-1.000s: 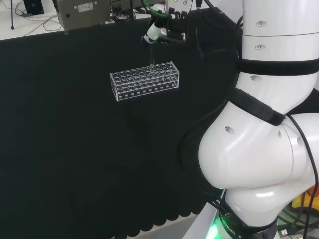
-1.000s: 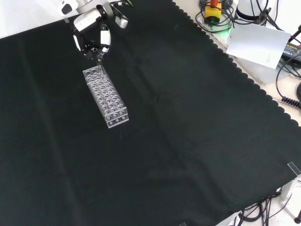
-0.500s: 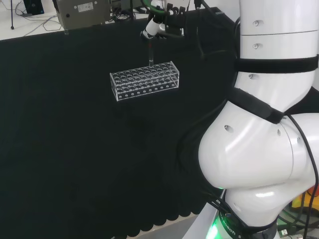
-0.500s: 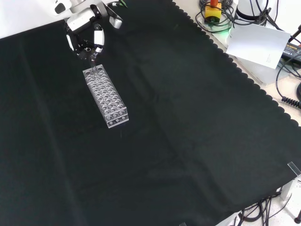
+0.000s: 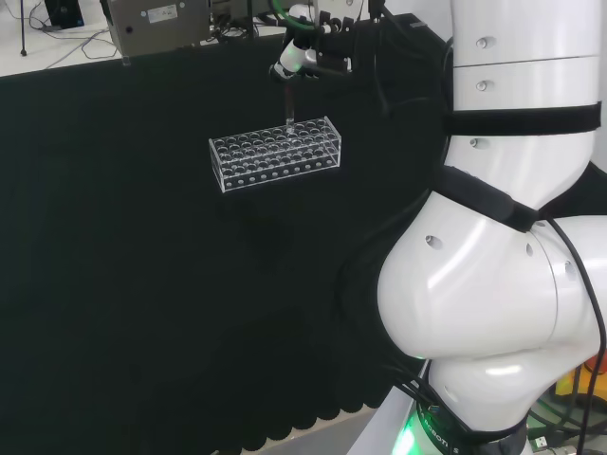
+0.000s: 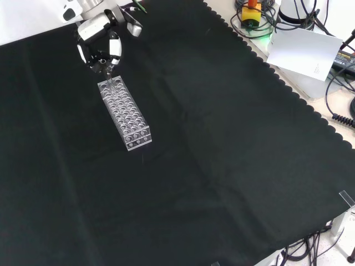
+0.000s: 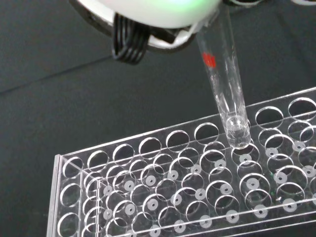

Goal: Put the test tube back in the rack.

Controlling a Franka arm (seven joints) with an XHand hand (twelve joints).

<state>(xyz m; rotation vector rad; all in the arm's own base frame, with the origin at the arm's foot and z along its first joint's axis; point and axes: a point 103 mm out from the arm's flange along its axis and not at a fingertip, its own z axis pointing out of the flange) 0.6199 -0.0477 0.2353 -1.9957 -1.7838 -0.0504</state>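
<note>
Across the table (image 6: 233, 166), draped in black cloth, the biggest thing in sight is the arm (image 5: 493, 284) itself, whose white links stand at the right of the head view. Next in size is the clear rack (image 5: 275, 153), a long block of open holes in rows, lying on the cloth with nothing standing in it that the views plainly show. In the front view the rack (image 6: 124, 114) runs away from the camera, its far end under the hand (image 6: 100, 47).

That hand (image 5: 305, 55) hangs above the rack's far edge in the head view, its fingers curled round the top of the test tube (image 5: 288, 102), pinching it near the open end. Holding it high like this leaves most of the glass free below the fingers, which, as I judge it, is what a lowering into a hole needs.

From the wrist view the test tube (image 7: 224, 84) is seen close: a clear tube with a small red mark on its side, its rounded bottom pointing down at the rack (image 7: 187, 187). Its long axis is near upright but leans a little in that view. The tip sits at the row of holes along the rack's edge, right at the rim of one; whether it has just entered the hole or is a touch above it I cannot tell. The tube looks empty.

By my reading, the tube is lined up and the descent is the step in hand; the slight lean could catch the tip on the rim.
</note>
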